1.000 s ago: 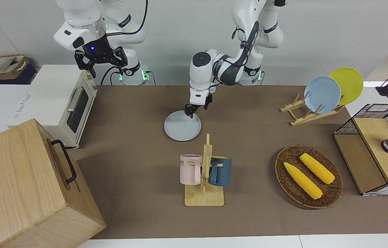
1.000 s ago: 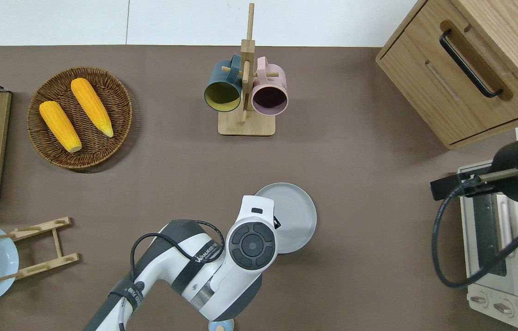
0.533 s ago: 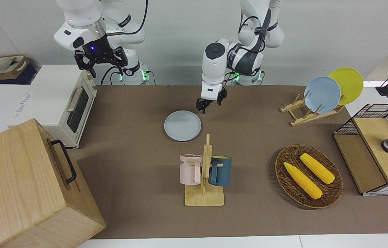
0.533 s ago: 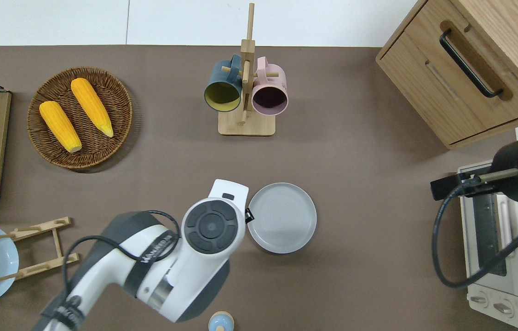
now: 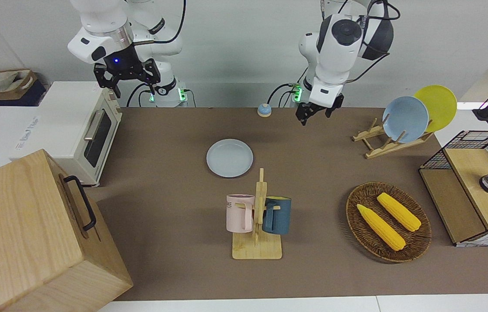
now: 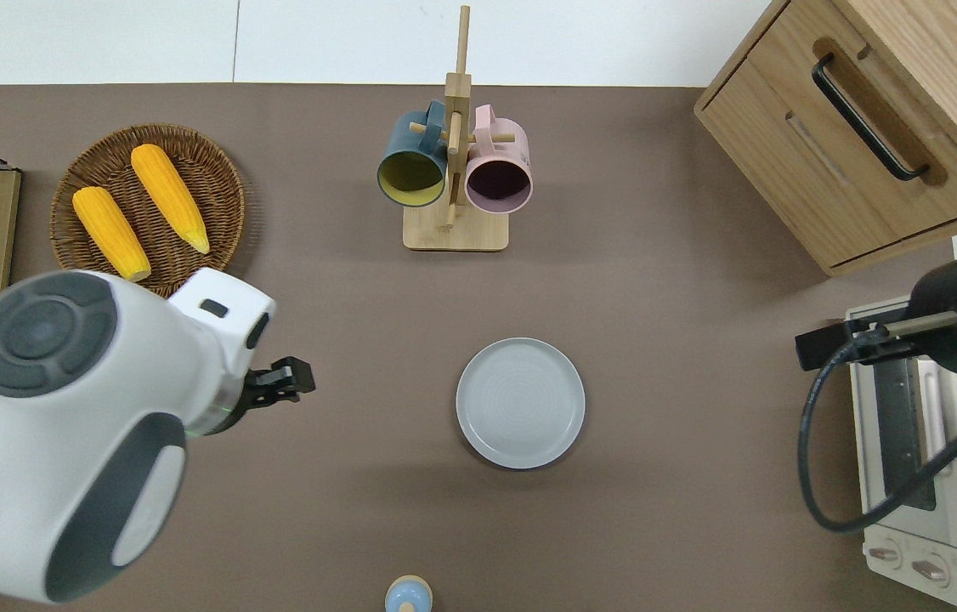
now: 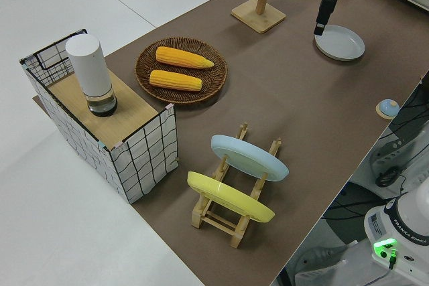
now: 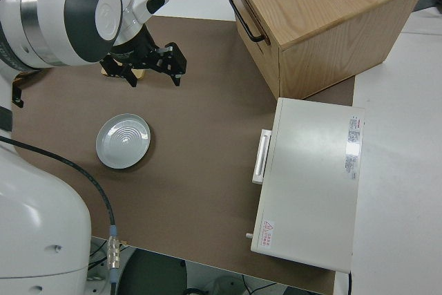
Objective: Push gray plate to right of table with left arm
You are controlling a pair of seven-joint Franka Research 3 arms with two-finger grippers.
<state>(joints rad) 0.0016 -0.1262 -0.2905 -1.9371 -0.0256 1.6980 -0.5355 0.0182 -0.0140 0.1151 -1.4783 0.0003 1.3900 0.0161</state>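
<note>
The gray plate (image 5: 229, 158) lies flat on the brown table (image 5: 174, 242), roughly mid-table, a little nearer to the robots than the wooden mug rack (image 5: 258, 225) and apart from it. Nothing touches the plate. The rack holds a pink mug (image 5: 239, 212) and a dark blue mug (image 5: 277, 215); the pink one carries dark letters, of which only "ME" can be read.

The left gripper (image 5: 315, 112) hangs in the air well away from the plate, toward the left arm's end of the table, over bare brown cover between the plate and the wicker basket (image 6: 147, 217) of two corn cobs. It holds nothing; its jaws are open. The right arm is parked, its gripper (image 5: 126, 78) empty with the fingers spread apart, under a blue light.

From the plate toward the right arm's end of the table stand a cream toaster oven (image 5: 80, 130) and a wooden cabinet (image 5: 31, 234) with a black handle. The oven has a red warning sticker (image 8: 266, 229) on top, its print too small to read.
</note>
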